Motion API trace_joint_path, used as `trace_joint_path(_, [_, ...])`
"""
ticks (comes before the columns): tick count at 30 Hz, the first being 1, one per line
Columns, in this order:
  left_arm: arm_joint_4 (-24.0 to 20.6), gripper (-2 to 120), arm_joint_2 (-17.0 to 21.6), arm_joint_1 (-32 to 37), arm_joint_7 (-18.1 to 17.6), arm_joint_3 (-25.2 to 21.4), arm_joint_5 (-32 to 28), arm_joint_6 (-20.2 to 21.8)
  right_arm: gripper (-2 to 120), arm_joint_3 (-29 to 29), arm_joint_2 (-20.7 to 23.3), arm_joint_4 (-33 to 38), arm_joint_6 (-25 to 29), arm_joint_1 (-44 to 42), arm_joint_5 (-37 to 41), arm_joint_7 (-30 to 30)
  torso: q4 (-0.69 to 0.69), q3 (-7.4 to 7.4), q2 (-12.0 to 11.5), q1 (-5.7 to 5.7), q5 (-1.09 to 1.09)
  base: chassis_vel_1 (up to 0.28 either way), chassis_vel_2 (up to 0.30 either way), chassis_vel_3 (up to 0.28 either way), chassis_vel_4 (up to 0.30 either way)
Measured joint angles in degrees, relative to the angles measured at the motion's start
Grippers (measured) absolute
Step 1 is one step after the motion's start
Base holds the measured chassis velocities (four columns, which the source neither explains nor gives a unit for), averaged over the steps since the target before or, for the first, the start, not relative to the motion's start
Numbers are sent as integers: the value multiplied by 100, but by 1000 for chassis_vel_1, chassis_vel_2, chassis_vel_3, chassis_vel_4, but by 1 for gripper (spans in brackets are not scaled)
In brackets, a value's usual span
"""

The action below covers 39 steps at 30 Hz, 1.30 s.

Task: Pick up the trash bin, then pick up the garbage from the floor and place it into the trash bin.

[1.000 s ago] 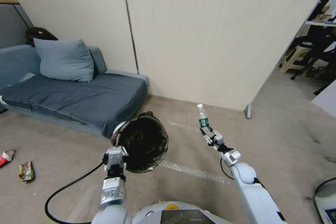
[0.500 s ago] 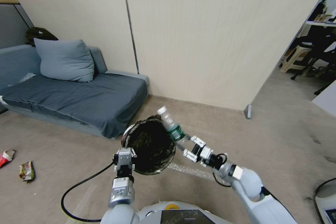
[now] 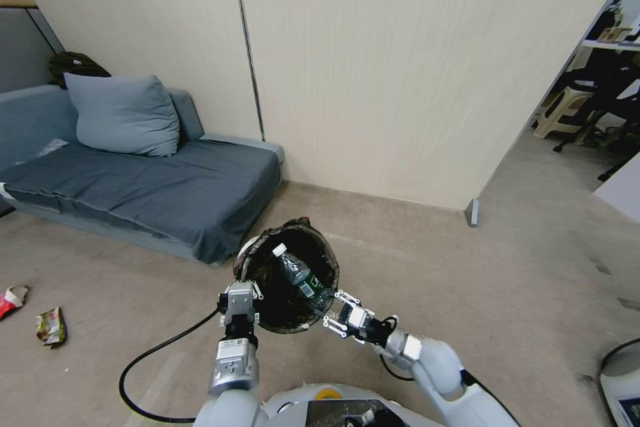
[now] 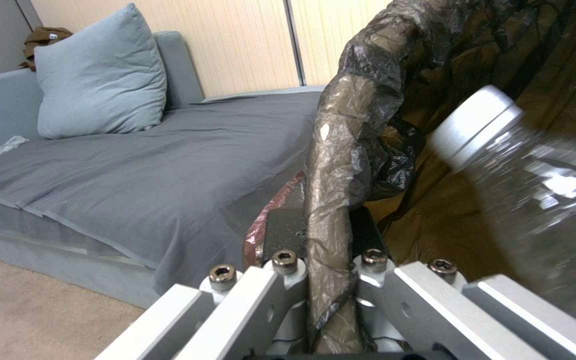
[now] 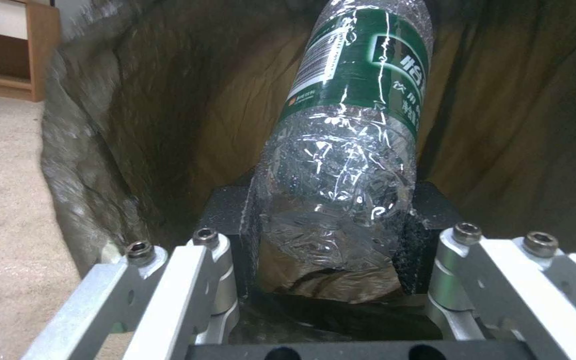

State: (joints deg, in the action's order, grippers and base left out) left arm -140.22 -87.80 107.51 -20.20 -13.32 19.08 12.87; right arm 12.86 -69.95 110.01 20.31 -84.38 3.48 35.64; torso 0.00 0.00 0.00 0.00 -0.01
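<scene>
The trash bin [image 3: 301, 225], lined with a black bag, hangs tilted above the floor with its mouth facing me. My left gripper [image 3: 240, 295] is shut on its near rim [image 4: 331, 190], one finger on each side of the liner. My right gripper [image 3: 331, 310] is shut on the base of a clear plastic bottle [image 3: 297, 275] with a green label. The bottle [image 5: 355, 125] points cap-first into the bin's mouth, inside the liner [image 5: 168, 100]; its white cap [image 4: 475, 125] shows past the rim. Two pieces of garbage, a greenish wrapper [image 3: 51, 327] and a red and white wrapper [image 3: 12, 299], lie on the floor far left.
A grey sofa [image 3: 147, 187] with a pillow [image 3: 123, 115] stands behind the bin on the left, against a beige wall. A black cable [image 3: 153, 353] loops from my left arm. An opening to another room with a stool [image 3: 560, 113] lies at right. Open carpet spreads right.
My right arm has swung the bottle from out over the floor leftward and nearer to me, into the bin's mouth. The left arm shifted the bin slightly right.
</scene>
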Motion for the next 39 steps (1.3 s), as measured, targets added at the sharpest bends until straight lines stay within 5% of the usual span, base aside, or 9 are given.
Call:
trace_joint_path(13, [-18, 0, -4, 96, -12, 143, 114, -23, 39, -46, -316, -384, -21, 278, -161, -327, 0, 0, 0, 0, 1, 0, 0, 0, 0])
trace_joint_path(29, [77, 0, -8, 87, -30, 229, 134, -38, 98, 0, -362, -276, -60, 218, -193, -608, 0, 0, 0, 0, 0, 0, 0, 0, 0])
trace_joint_path(39, [24, 0, -6, 104, -31, 233, 87, 28, 100, 147, -449, 293, -19, -51, -211, -846, 0, 0, 0, 0, 1, 0, 0, 0, 0])
